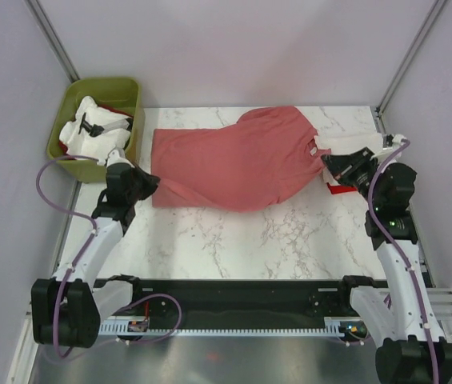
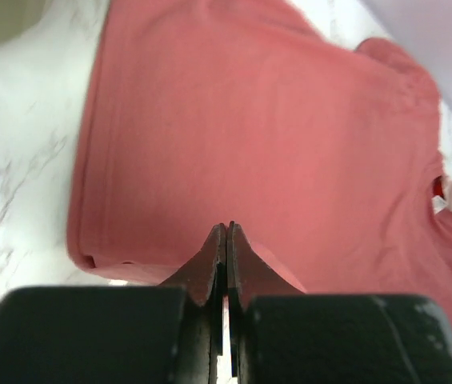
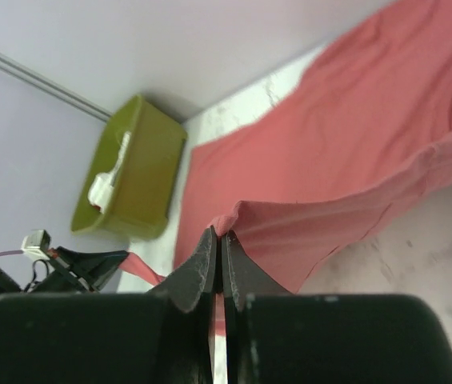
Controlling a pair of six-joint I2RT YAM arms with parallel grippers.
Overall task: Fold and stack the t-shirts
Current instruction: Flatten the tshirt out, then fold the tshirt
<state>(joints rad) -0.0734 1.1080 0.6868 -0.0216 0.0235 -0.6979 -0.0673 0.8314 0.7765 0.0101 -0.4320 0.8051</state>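
The dusty salmon-red t-shirt [image 1: 234, 160] lies spread across the marble table, its white neck tag [image 1: 312, 150] toward the right. My left gripper [image 1: 149, 183] is shut on its near left corner, and the cloth fills the left wrist view [image 2: 250, 136] ahead of the shut fingertips [image 2: 227, 228]. My right gripper [image 1: 327, 165] is shut on a raised fold of the shirt's right edge [image 3: 330, 152], pinched at the tips [image 3: 219, 232]. The cream-white t-shirt [image 1: 90, 128] lies bunched in the green bin, with a sliver of the bright red one [image 1: 115, 109] behind it.
The green bin [image 1: 60, 136] stands off the table's far left corner and shows in the right wrist view [image 3: 150, 176]. A small red thing [image 1: 338, 190] lies under the right gripper. Metal frame posts and grey walls bound the back and sides. Bare marble [image 1: 250, 236] lies in front of the shirt.
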